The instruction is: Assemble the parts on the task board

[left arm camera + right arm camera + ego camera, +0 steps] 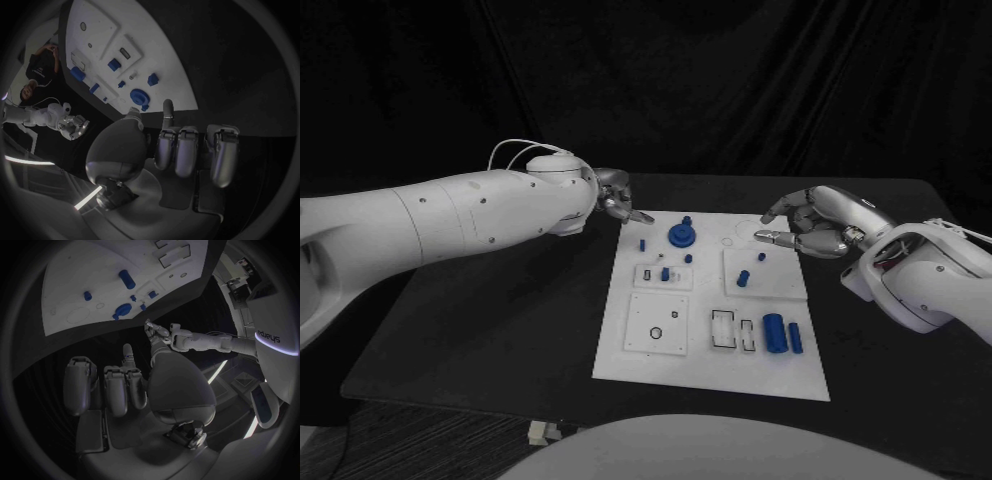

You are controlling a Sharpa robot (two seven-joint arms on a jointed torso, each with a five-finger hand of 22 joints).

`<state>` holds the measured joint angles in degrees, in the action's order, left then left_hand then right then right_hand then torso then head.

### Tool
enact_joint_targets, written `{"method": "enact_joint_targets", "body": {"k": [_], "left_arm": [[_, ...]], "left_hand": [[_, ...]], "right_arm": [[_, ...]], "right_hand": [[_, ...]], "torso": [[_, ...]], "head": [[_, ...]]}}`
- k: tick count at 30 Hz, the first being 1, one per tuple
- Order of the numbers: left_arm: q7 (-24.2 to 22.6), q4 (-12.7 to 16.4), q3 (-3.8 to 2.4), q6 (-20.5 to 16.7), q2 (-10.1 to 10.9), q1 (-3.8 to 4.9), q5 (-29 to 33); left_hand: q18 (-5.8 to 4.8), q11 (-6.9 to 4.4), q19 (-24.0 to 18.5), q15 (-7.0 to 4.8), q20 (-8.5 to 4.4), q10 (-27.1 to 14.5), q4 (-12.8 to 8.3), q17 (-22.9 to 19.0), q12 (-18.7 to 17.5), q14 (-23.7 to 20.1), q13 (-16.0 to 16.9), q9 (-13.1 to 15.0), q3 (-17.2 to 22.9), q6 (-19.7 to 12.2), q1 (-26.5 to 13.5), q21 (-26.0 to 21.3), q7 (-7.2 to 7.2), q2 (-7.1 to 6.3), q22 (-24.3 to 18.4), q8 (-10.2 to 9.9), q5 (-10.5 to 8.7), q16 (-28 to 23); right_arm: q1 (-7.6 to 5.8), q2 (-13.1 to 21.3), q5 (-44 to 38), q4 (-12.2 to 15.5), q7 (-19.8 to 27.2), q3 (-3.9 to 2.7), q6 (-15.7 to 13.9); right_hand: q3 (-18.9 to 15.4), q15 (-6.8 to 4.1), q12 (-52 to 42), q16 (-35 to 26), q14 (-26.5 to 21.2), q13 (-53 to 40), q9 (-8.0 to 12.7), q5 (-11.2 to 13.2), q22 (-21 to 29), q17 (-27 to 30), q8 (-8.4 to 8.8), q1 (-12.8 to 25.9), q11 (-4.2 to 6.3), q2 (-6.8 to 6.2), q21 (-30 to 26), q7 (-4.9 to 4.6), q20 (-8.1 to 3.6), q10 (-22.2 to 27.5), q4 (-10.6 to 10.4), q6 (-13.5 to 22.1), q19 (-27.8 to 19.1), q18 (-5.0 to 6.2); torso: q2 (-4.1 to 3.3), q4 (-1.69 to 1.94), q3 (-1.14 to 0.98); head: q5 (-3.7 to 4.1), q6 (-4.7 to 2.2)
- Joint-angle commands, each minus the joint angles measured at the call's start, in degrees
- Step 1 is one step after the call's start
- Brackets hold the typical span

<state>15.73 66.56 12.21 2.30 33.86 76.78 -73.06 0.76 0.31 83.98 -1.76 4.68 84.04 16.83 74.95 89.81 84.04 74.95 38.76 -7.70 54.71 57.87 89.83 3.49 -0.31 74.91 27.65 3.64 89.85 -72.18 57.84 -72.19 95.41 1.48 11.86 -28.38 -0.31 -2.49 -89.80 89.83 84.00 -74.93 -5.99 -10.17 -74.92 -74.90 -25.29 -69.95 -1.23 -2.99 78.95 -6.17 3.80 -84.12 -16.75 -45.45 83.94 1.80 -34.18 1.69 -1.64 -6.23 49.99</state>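
The white task board [625,345] lies in the middle of the black table. On its far half stands a round blue knob-shaped part [681,234], with small blue pegs [642,242] around it. Two blue cylinders [773,329] lie side by side near the board's front right. My left hand [620,198] hovers at the board's far left corner, one finger pointing toward the board, and holds nothing. My right hand [808,225] hovers over the far right edge with its fingers apart and nothing in them. The left wrist view shows the left hand [181,145] above the board [156,50].
Shallow white inset plates [659,323] and rectangular slots [724,329] mark the board's front half. Bare black table surrounds the board on all sides. The right wrist view shows the right hand [119,385], the board [94,275] and the left hand [159,335] beyond it.
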Motion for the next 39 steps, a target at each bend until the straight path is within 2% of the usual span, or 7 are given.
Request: {"method": "enact_joint_targets", "body": {"k": [1, 4, 9, 16, 21, 28, 39], "left_arm": [[1.0, -0.8, -0.06, 5.4, -0.9, -0.06, 0.4], [1.2, -1.8, -0.06, 6.5, -1.9, -0.08, 0.4], [2.6, -3.0, -0.06, 8.6, -3.4, -0.17, 0.4], [5.8, -4.3, -0.06, 11.3, -5.0, -0.44, 0.4], [6.9, -4.8, -0.06, 12.2, -5.6, -0.63, 0.4], [7.0, -5.2, -0.06, 12.4, -6.3, -1.04, 0.4], [6.2, -5.8, -0.07, 12.3, -7.3, -1.32, 0.4]], "left_hand": [[-0.76, -0.48, 6.0, -0.57, -0.45, 6.0, 0.0, 15.1, 0.2, 6.0, 15.0, -0.4, 0.6, 1.0, -0.8, 0.2, -0.13, 0.20, 15.1, -1.0, -0.35, 0.2], [-0.76, -0.64, 6.0, -0.72, -0.65, 6.0, 0.0, 15.1, 0.2, 6.0, 15.0, -1.0, 1.1, 2.2, -0.8, 0.2, -0.29, 0.43, 15.1, -2.4, -0.02, 0.2], [-0.76, -1.04, 6.0, -1.10, -1.01, 6.0, -0.1, 15.1, 0.2, 6.0, 15.0, -3.3, 1.9, 6.0, 0.1, 0.2, -0.76, 0.80, 15.1, -6.2, 2.14, 0.2], [-0.76, -1.30, 6.0, -1.32, -1.20, 6.0, -0.1, 15.1, 0.2, 6.0, 15.0, -4.2, 2.0, 7.9, 0.2, 0.2, -1.02, 1.28, 15.1, -7.7, 2.42, 0.2], [-0.76, -1.32, 6.0, -1.40, -1.31, 6.0, -0.2, 15.1, 0.2, 6.0, 15.0, -5.1, 2.0, 8.4, 0.9, 0.2, -0.98, 1.58, 15.1, -9.3, 3.19, 0.2], [-0.71, -1.38, 5.9, -1.47, -1.40, 6.0, -0.4, 15.1, 0.2, 6.0, 15.0, -6.4, 2.1, 9.9, 3.8, 0.0, -1.06, 2.03, 15.0, -12.0, 6.33, 0.2], [-0.64, -1.48, 5.7, -1.56, -1.46, 6.0, -0.5, 15.1, 0.2, 6.0, 15.0, -6.8, 2.1, 10.7, 5.6, -0.2, -1.15, 2.33, 14.9, -13.4, 8.73, 0.2]], "right_arm": [[0.15, 0.1, -0.1, 0.0, -0.6, -0.04, 0.1], [0.15, 0.1, 0.0, 0.0, -0.6, -0.04, 0.1], [0.15, 0.1, 0.0, 0.1, -0.6, -0.04, 0.1], [0.15, 0.2, 0.0, 0.2, -0.6, -0.04, 0.1], [0.15, 0.3, 0.0, 0.3, -0.6, -0.04, 0.0], [0.15, 0.2, 0.0, 0.3, -0.5, -0.04, 0.0], [0.15, 0.2, 0.0, 0.3, -0.5, -0.04, 0.0]], "right_hand": [[0.2, 0.04, -0.2, -0.4, 5.8, -15.1, 0.1, -0.4, -11.2, -14.2, 0.37, -0.1, -0.03, 0.62, -0.3, 0.07, 0.08, -5.9, 0.0, -0.4, 0.3, 1.09], [0.2, 0.04, -0.2, -0.4, 5.8, -15.1, 0.1, -0.4, -11.2, -14.2, 0.37, -0.1, -0.03, 0.62, -0.3, 0.07, 0.08, -5.9, 0.0, -0.4, 0.3, 1.09], [0.1, 0.03, -0.2, -0.4, 5.8, -15.1, 0.1, -0.4, -11.2, -14.2, 0.38, 0.0, -0.02, 0.69, -0.3, 0.07, 0.08, -5.9, 0.0, -0.4, 0.4, 1.08], [0.1, 0.03, -0.2, -0.3, 5.8, -15.1, 0.1, -0.5, -11.2, -14.3, 0.39, 0.1, -0.02, 0.73, -0.3, 0.08, 0.07, -5.9, 0.0, -0.4, 0.4, 1.07], [0.1, 0.03, -0.2, -0.3, 5.8, -15.1, 0.1, -0.5, -11.2, -14.3, 0.39, 0.1, -0.02, 0.73, -0.3, 0.08, 0.07, -5.9, 0.0, -0.4, 0.4, 1.07], [0.1, 0.03, -0.2, -0.3, 5.8, -15.1, 0.1, -0.6, -11.2, -14.3, 0.39, 0.1, -0.02, 0.77, -0.3, 0.08, 0.07, -5.9, 0.0, -0.4, 0.4, 1.08], [0.1, 0.02, -0.2, -0.3, 5.8, -15.1, 0.1, -0.7, -11.2, -14.2, 0.40, 0.0, -0.02, 0.82, -0.3, 0.09, 0.06, -5.9, 0.1, -0.4, 0.4, 1.08]], "torso": [[-0.04, 0.03, -0.01], [-0.02, -0.03, -0.01], [-0.02, -0.03, 0.01], [-0.04, -0.05, -0.01], [-0.04, -0.05, 0.00], [0.01, 0.00, -0.01], [0.00, 0.04, -0.03]], "head": [[-0.10, 0.01], [-0.20, 0.01], [-0.12, 0.01], [-0.02, 0.01], [-0.58, 0.01], [-0.25, 0.01], [0.01, 0.01]]}}
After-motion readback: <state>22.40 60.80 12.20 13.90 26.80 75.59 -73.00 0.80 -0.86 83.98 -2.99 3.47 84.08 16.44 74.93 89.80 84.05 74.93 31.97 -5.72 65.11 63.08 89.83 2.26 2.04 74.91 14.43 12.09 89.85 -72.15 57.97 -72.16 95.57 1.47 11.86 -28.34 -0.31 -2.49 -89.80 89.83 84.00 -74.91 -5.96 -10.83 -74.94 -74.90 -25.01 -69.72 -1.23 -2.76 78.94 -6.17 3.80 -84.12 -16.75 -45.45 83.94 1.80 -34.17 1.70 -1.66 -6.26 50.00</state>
